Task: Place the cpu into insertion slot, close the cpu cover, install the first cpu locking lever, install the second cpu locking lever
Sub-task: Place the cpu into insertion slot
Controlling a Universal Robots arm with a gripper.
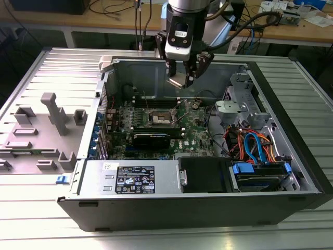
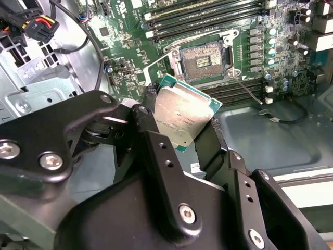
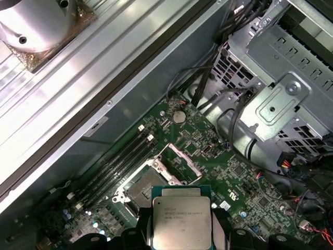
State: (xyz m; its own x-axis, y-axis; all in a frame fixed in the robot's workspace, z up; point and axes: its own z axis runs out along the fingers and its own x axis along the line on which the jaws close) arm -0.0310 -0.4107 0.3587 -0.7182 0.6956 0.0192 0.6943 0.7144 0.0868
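Observation:
My gripper (image 1: pixel 180 79) hangs above the open computer case and is shut on the cpu (image 1: pixel 176 81), a flat square chip with a silvery top. In both wrist views the black fingers (image 2: pixel 151 138) clamp the cpu (image 2: pixel 184 115) by two opposite edges, and it shows again as the cpu (image 3: pixel 181 220) held between them. The insertion slot (image 2: pixel 204 58) lies bare on the green board below and ahead of the chip, its dark centre uncovered. The cpu cover (image 3: pixel 179 158) stands swung up beside the insertion slot (image 3: pixel 141 191). A thin locking lever (image 2: pixel 248 89) sticks out loose from the socket corner.
Long black memory slots (image 2: pixel 208 15) flank the socket. A black card (image 1: pixel 151 138) lies in front of it on the exterior view's near side. A metal drive cage (image 1: pixel 237 107) and coloured cables (image 1: pixel 255 146) fill the case's right; grey fixtures (image 1: pixel 52 112) stand on the left table.

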